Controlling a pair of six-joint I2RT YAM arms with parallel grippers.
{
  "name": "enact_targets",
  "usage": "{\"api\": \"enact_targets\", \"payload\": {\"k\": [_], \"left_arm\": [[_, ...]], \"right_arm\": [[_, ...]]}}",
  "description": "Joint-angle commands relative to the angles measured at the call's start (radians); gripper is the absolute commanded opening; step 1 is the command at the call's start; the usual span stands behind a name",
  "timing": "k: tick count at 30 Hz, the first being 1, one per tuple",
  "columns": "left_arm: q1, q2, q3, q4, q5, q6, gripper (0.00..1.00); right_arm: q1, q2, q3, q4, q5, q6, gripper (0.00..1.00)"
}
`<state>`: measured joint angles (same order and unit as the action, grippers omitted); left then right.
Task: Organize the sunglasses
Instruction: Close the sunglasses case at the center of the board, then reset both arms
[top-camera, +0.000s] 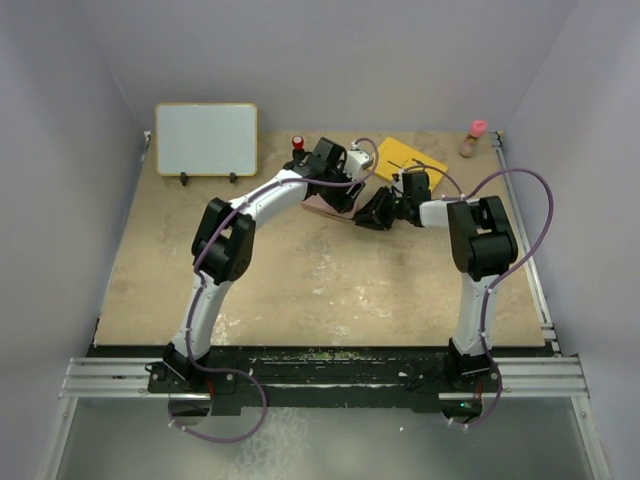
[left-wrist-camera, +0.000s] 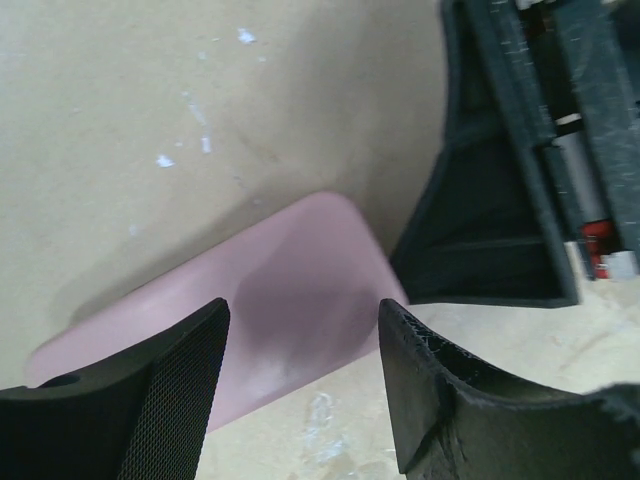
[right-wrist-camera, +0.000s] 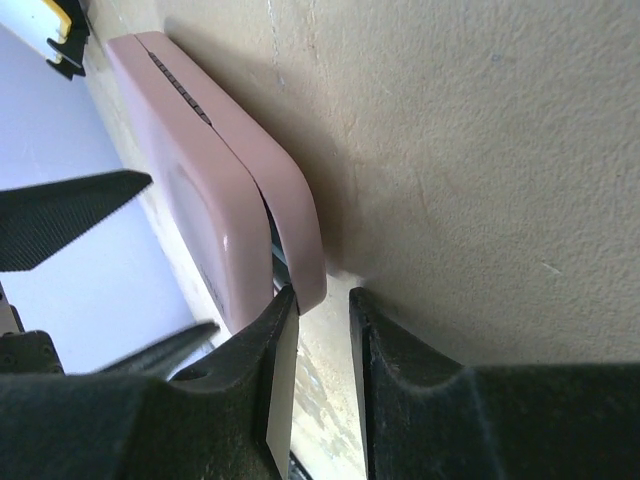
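The pink case (top-camera: 318, 205) lies at the far middle of the table, its two halves nearly shut with a thin slit between them. My left gripper (top-camera: 337, 193) hovers over it, open, with the case's lid (left-wrist-camera: 290, 300) below the gap between its fingers (left-wrist-camera: 303, 320). My right gripper (top-camera: 377, 214) is at the case's right end. In the right wrist view its jaws (right-wrist-camera: 322, 295) stand a little apart, and one fingertip (right-wrist-camera: 283, 300) is wedged at the seam of the case (right-wrist-camera: 220, 180). The sunglasses are hidden.
A white board (top-camera: 205, 140) stands at the back left. A yellow flat item (top-camera: 400, 155) lies just behind the grippers. A small red-topped object (top-camera: 297, 142) and a pink-capped bottle (top-camera: 473, 138) stand at the back. The right gripper's black body (left-wrist-camera: 500, 200) is close beside the left fingers.
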<state>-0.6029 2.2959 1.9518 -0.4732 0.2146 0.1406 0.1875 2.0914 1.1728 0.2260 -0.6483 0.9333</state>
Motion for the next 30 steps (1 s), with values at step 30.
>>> {"api": "enact_targets", "payload": {"k": [30], "left_arm": [[-0.023, 0.125, 0.165, -0.126, -0.200, 0.008, 0.64]], "right_arm": [[-0.115, -0.159, -0.056, -0.232, -0.102, -0.291, 0.36]]}}
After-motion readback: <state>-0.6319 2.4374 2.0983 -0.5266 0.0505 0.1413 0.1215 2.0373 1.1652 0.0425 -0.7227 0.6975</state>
